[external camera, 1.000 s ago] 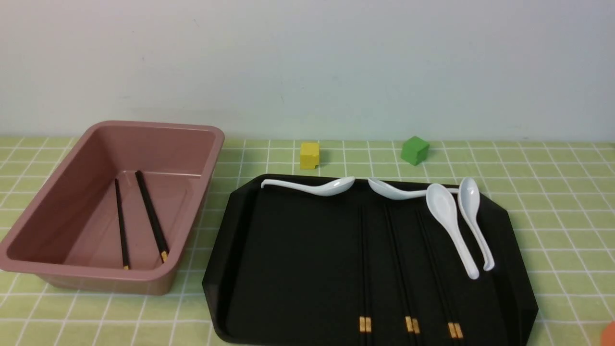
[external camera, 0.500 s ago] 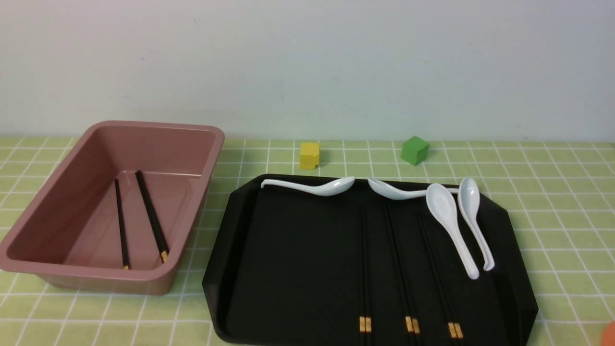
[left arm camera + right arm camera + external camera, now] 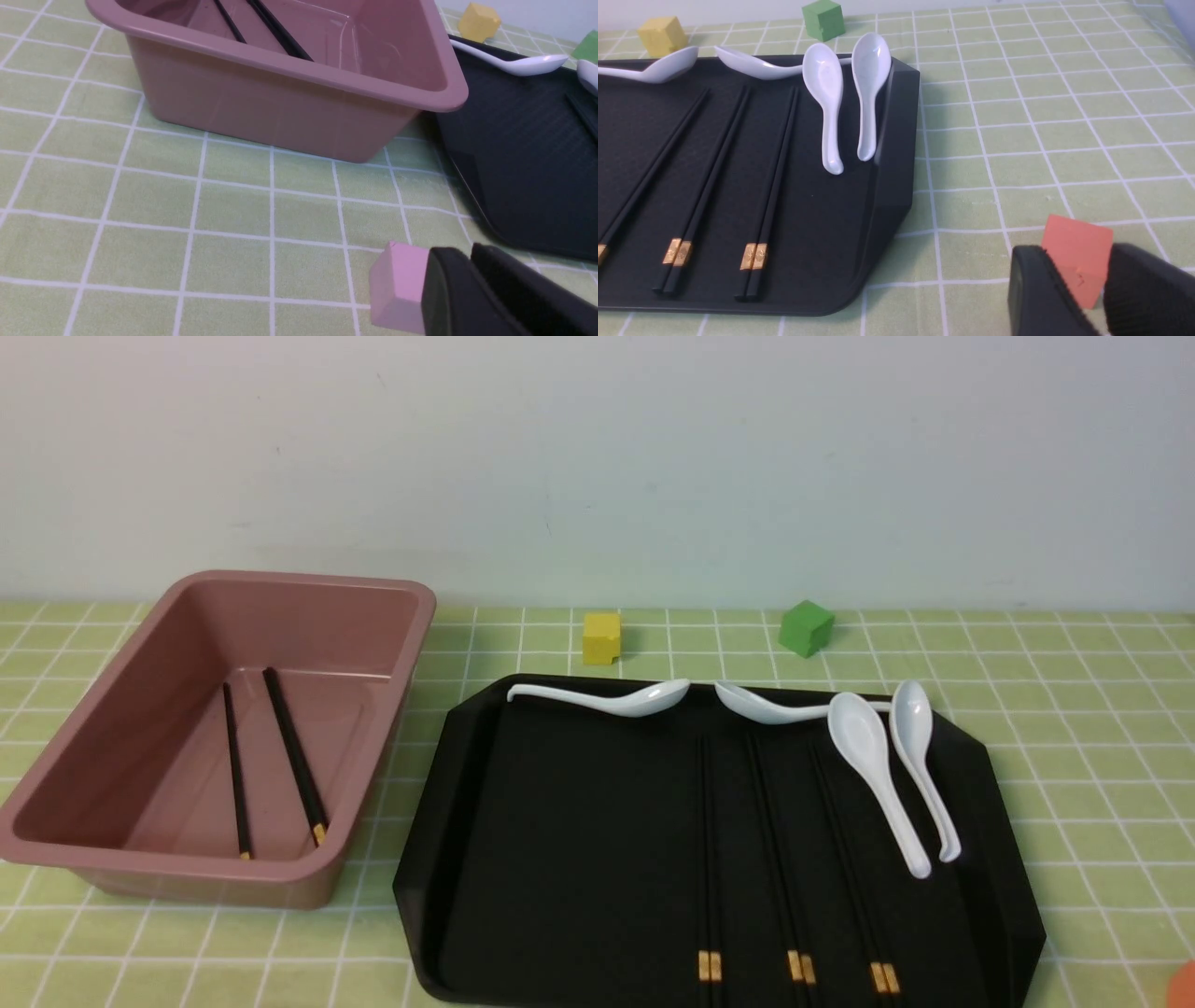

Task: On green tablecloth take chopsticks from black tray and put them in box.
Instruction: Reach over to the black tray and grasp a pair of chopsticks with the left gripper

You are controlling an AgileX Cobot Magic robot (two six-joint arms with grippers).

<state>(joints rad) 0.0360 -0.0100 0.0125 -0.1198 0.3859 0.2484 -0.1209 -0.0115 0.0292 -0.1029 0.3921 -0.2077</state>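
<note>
Three pairs of chopsticks (image 3: 780, 859) are lying on the black tray (image 3: 560, 859), and another pair is lying inside the box (image 3: 308, 644). The right pincer (image 3: 1080, 261) is standing apart, with an orange cube (image 3: 1078, 242) showing between its fingers. The left pincer (image 3: 471, 256) is looking nearly together, but I cannot tell for sure.

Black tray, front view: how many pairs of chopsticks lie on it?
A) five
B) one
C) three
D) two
C: three pairs of chopsticks lie side by side on the black tray, lengthwise from its near edge to its far edge.
</note>
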